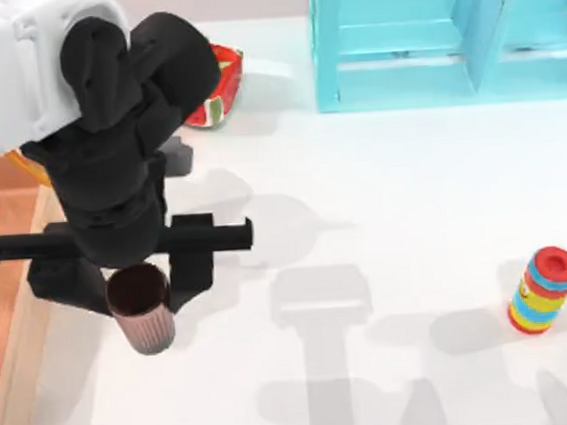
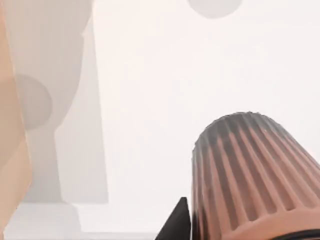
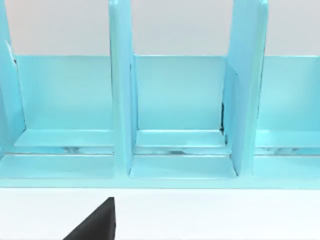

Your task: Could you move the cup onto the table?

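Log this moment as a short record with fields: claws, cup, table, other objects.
left claw: over the table's left part, closed around the cup
right claw: a dark fingertip in the right wrist view, facing the shelf
cup: small ribbed pinkish-brown tumbler, dark brown inside, upright between the left claw's fingers; whether it touches the table cannot be told
table: smooth white tabletop
other objects: turquoise shelf unit at the far side; striped red-blue-yellow cylinder standing at the right

Cup (image 1: 145, 312) pinkish-brown, ribbed; inside seemingly dark brown.
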Motion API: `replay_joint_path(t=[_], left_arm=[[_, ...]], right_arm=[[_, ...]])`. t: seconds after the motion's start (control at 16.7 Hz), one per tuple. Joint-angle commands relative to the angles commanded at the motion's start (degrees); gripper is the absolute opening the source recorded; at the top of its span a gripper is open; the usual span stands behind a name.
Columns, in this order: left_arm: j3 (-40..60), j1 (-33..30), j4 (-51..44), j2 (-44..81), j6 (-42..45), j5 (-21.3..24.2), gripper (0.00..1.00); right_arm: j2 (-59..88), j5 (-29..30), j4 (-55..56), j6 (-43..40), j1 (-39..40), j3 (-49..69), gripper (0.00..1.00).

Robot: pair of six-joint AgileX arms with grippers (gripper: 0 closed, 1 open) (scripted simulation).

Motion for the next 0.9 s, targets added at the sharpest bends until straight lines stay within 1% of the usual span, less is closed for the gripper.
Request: replay_joint_path(t=[0.18, 0.36, 0.48, 0.78, 0.9], left_arm=[[0.2, -11.0, 0.1, 0.1, -11.5, 0.1, 0.0], [0.0, -17.4, 0.8, -0.6, -18.0, -0.2, 0.0], [-0.1, -18.7, 1.1, -0.9, -19.2, -0.3, 0.0], [-0.3, -18.4, 1.2, -0.7, -19.2, -0.2, 0.0], [-1.9, -18.2, 3.0, -0.5, -19.4, -0.2, 0.0]], right_arm=[[0.0, 0.0, 0.0, 0.0, 0.0, 0.0, 1.0], [0.0, 0.0, 0.0, 0.0, 0.0, 0.0, 1.0], [0.0, 0.0, 0.0, 0.0, 0.0, 0.0, 1.0], [0.0, 0.0, 0.0, 0.0, 0.0, 0.0, 1.0], [0.0, 0.0, 0.0, 0.0, 0.0, 0.0, 1.0]])
